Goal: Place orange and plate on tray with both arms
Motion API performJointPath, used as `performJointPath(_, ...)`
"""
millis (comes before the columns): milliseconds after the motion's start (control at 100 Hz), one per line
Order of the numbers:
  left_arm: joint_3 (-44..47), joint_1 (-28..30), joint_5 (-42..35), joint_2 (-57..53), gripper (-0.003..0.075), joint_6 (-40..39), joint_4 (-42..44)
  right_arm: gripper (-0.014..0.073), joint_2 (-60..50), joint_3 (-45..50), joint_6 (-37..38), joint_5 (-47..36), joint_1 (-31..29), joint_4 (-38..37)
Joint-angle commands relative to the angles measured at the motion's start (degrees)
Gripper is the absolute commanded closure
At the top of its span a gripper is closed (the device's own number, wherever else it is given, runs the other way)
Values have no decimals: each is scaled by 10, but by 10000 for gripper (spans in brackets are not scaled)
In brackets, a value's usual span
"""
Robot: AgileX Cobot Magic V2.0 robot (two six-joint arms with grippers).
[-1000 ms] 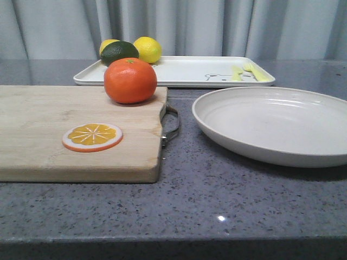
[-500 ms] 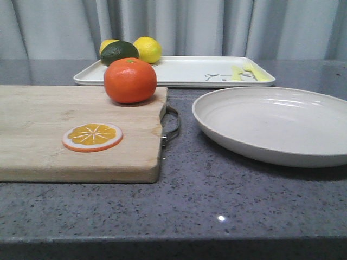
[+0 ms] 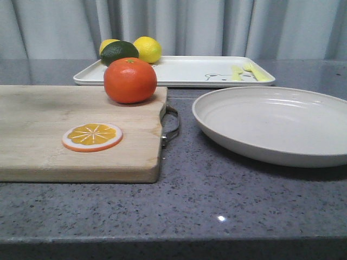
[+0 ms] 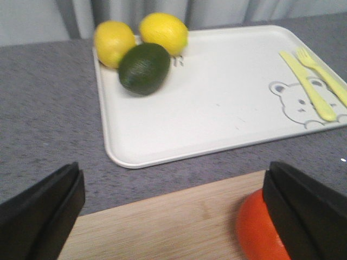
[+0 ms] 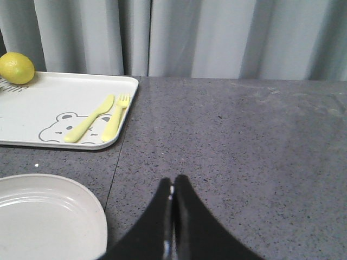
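Note:
The orange [image 3: 130, 80] stands on the far right corner of a wooden cutting board [image 3: 49, 135]. The off-white plate [image 3: 271, 122] lies on the counter to the board's right. Behind both lies the white tray [image 3: 184, 70] with its bear drawing. Neither gripper shows in the front view. In the left wrist view my left gripper [image 4: 173, 216] hangs wide open over the board, and the orange [image 4: 254, 230] sits just inside one finger [image 4: 306, 211], partly hidden by it. My right gripper [image 5: 173, 181] is shut and empty over bare counter, beside the plate's rim [image 5: 81, 206].
Two lemons [image 3: 147, 49] and a dark green avocado [image 3: 118, 51] occupy the tray's far left corner. A flat orange slice [image 3: 92, 136] lies on the board, whose metal handle [image 3: 172, 125] points toward the plate. Grey curtains close off the back.

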Motion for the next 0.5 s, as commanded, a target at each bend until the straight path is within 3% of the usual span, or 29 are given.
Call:
performJointPath(0,-63,-24,12,24,78,-2,-35,650,7,-22,-2,-46,-3,-6)
performJointPath(310,-232,-33,218,171,78,-2,-116,650,7,-22,-2,-46,-3,-6)
performJointPath(490,-281,-34,269,215,78,-2,-132,650,7,-22,-2,-46,-3,-6)
